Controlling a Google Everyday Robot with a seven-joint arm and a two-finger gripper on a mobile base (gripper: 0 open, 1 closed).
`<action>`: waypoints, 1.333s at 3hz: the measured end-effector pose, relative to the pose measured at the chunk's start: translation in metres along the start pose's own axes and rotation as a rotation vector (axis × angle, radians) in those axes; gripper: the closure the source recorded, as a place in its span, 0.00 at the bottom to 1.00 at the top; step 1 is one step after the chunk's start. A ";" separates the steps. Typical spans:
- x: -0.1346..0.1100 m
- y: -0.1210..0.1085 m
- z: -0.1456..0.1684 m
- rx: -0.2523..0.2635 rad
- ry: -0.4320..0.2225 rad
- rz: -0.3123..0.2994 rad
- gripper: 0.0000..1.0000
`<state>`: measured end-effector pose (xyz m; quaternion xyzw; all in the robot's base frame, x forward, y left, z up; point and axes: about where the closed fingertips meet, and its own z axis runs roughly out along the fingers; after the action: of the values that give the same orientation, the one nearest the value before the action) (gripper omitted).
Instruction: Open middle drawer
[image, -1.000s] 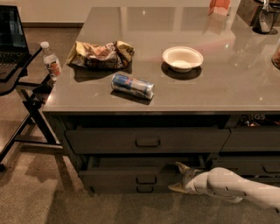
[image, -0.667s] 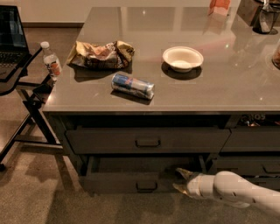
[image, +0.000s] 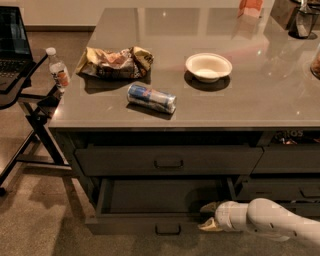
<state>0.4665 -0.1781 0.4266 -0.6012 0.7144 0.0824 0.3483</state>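
The middle drawer (image: 145, 223) is the lower of the two wide drawers on the counter's left side. It stands pulled out, showing a deep dark interior and a small loop handle (image: 167, 229) at the centre of its front. My gripper (image: 208, 216) reaches in from the lower right on a white arm (image: 265, 220). It sits at the right part of the drawer's front edge, right of the handle. Its fingers (image: 210, 206) are spread apart, one over the drawer's inside and one before the front panel.
The closed upper drawer (image: 167, 160) is above. The grey counter (image: 260, 95) holds a chip bag (image: 114, 62), a lying can (image: 151, 98) and a white bowl (image: 208, 66). A water bottle (image: 58, 69) and a laptop (image: 12, 45) rest on a folding stand at the left. More drawers (image: 290, 160) are at the right.
The middle drawer has slid further out toward the camera, and my gripper has moved down and back with its front edge.
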 end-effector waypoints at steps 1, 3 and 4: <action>0.000 0.000 0.000 0.000 0.000 0.000 0.64; 0.000 0.000 0.000 0.000 0.000 0.000 0.17; 0.000 0.000 0.000 0.000 0.000 0.000 0.20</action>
<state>0.4665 -0.1780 0.4266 -0.6012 0.7144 0.0825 0.3483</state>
